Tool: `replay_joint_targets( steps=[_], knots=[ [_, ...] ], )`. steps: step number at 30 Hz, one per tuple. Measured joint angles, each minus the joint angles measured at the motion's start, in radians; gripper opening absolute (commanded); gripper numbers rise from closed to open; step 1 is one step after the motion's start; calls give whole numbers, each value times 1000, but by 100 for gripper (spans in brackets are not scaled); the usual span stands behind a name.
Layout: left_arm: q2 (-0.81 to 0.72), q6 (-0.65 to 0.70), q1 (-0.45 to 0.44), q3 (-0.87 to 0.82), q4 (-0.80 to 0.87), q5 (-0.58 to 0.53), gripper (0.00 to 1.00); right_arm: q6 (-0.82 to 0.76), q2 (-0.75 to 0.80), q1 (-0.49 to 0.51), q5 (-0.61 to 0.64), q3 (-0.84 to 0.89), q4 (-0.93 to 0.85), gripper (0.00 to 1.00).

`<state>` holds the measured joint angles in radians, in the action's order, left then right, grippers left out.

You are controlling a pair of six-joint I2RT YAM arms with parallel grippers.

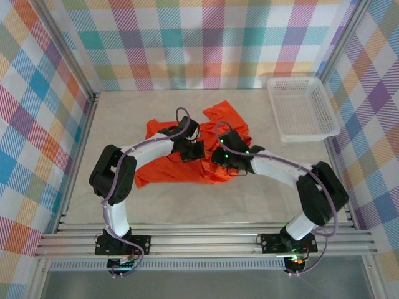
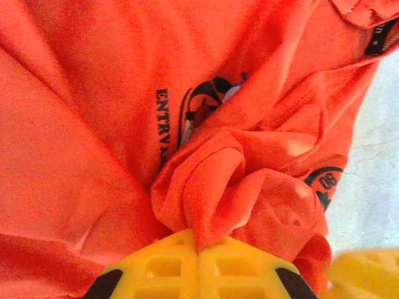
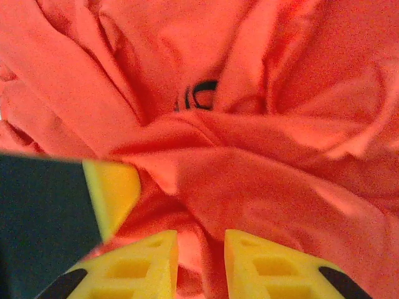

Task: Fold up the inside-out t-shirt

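pale table (image 1: 124, 118), t-shirt (image 1: 163, 171) pinched in left claw (image 2: 199, 242)

- Left arm (image 1: 146, 149) and right arm (image 1: 274, 167) are crowding above the t-shirt (image 1: 161, 174).
- A basket (image 1: 303, 109) is standing to the t-shirt's far right.
- Table (image 1: 206, 202) is lying bare nearside of the t-shirt.

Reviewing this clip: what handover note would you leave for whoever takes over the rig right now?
Left gripper: shut, pinching a fold of the t-shirt.
Right gripper: jaws parted, cloth lying in the gap.
The t-shirt lies crumpled at the middle of the table, under both grippers. Its print and dark label show in the left wrist view.
Done: no neat fold visible.
Left: spread it flat, then fold.
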<state>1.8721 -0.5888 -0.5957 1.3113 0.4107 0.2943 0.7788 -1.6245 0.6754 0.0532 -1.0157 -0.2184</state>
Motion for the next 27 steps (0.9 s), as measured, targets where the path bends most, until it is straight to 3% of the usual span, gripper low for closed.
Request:
replay_joint_targets(
  steps=[4, 11, 13, 15, 17, 22, 27],
  knots=[
    [-10, 1, -1, -4, 2, -23, 0, -24, -104, 0, -2, -79, -24, 45],
    [-11, 1, -5, -13, 1, -26, 0, -15, -119, 1, -13, 13, -28, 54],
    [-11, 1, -5, -13, 1, -26, 0, -9, -120, 3, -14, 28, -29, 44],
    [-11, 1, -5, -13, 1, -26, 0, -5, -121, 3, -18, 27, -24, 15],
    [-11, 1, -5, -13, 1, -26, 0, -2, -122, 3, -17, 26, -23, 0],
    [-11, 2, -5, -13, 2, -31, 0, -14, -97, 3, -4, -5, -79, 0],
    [-11, 5, -4, -13, 2, -49, 0, -63, 159, -16, -11, 31, -126, 0]
  ],
)
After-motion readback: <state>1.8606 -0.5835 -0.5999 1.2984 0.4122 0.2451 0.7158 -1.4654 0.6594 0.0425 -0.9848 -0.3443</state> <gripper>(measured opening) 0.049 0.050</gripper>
